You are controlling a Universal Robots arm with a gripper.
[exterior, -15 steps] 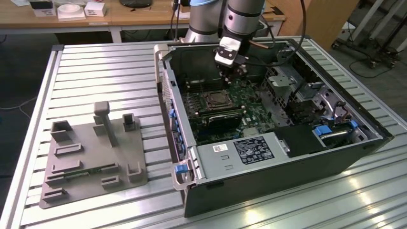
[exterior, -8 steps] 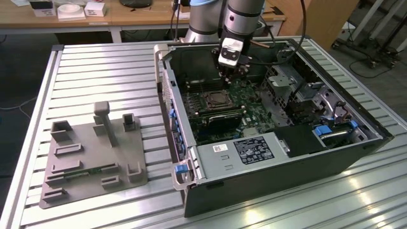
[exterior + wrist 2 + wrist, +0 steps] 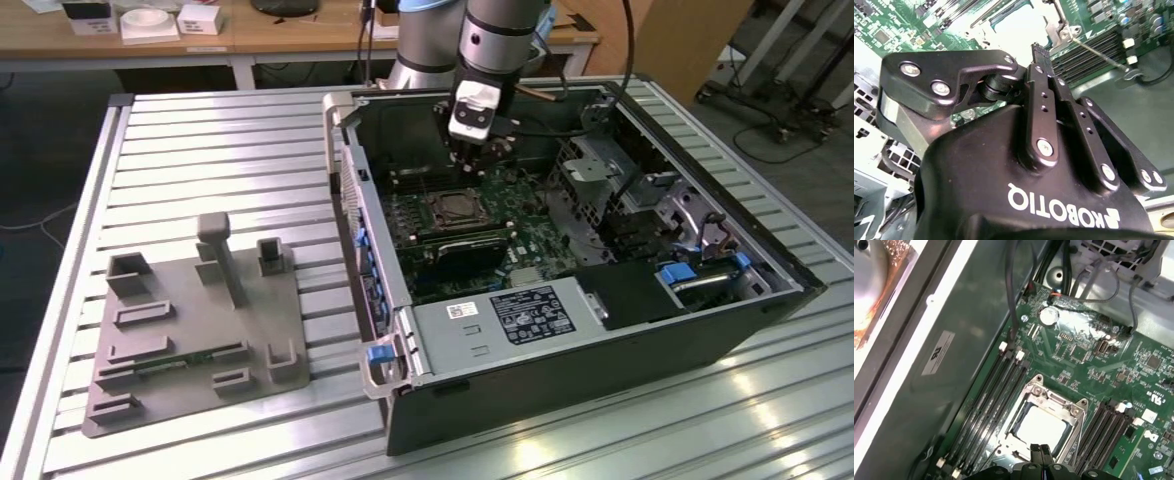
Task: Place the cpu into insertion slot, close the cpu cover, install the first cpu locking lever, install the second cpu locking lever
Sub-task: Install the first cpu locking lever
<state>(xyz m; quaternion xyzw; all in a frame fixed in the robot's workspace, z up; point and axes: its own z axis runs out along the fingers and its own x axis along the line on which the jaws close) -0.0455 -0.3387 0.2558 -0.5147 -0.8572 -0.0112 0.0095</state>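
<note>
The grey arm (image 3: 497,35) hangs steeply from above, its wrist turned so the pincer (image 3: 471,152) points downward. In the first wrist view the two black fingers (image 3: 1036,454) sit closed against each other, tips touching

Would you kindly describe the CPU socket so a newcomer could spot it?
Inside the open computer case, find the green motherboard. The insertion slot sits between two banks of long dark memory slots; it alone is square and silver-framed, holding the pale cpu.
</note>
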